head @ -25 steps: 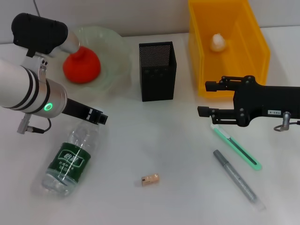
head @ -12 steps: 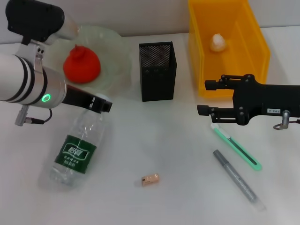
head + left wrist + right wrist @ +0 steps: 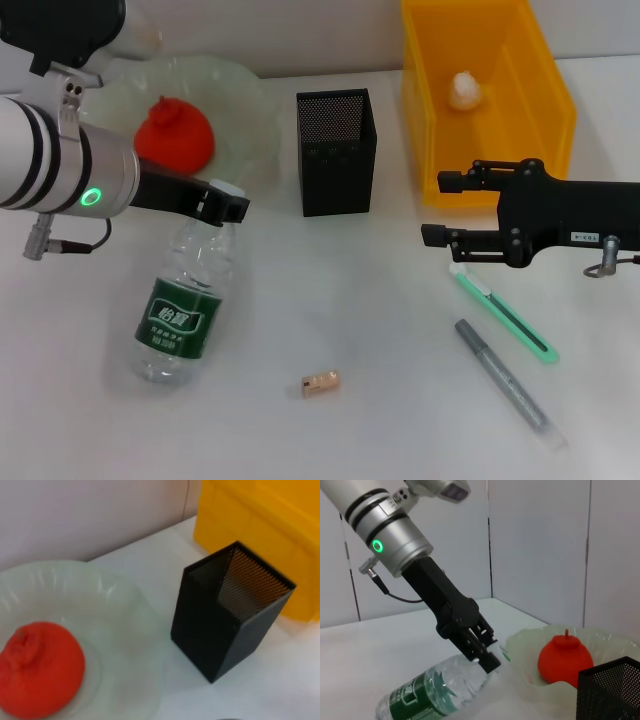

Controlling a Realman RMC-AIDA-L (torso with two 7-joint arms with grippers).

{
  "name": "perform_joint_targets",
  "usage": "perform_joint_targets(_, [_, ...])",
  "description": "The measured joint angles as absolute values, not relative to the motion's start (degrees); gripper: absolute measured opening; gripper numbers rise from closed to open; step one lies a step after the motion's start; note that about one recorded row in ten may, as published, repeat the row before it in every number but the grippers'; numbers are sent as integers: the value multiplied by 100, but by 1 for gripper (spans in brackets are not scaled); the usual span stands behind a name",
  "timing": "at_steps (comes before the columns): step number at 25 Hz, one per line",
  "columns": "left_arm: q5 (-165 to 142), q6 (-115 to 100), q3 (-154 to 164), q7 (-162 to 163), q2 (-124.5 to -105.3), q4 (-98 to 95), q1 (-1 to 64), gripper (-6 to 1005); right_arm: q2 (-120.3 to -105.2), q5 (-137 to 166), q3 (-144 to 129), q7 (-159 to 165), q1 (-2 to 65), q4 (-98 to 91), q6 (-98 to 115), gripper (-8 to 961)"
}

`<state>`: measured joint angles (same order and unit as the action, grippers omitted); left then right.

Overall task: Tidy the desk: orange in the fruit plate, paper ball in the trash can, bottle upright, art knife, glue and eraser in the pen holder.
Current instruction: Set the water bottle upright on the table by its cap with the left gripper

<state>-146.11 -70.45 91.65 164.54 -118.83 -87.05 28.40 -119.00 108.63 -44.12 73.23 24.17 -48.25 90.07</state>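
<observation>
Two white characters mark the bottle [image 3: 187, 298] label.

We record that the left gripper [image 3: 228, 203] has travelled toward the pen holder [image 3: 337, 152], clamped on the bottle [image 3: 187, 298] neck; the cap end has risen with it and the bottle has swung steeper

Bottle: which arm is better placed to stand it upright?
Left. Its claw is closed on the bottle at the cap end, bottle tilted. The right claw is far off by the trash can.
</observation>
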Motion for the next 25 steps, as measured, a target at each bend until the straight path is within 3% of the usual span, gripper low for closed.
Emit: perform_joint_targets(25, [-14563, -6797, 9142, 16094, -11857, -9925, 1995, 450, -11909, 10845, -4403, 7400, 2468, -4825, 8903, 710])
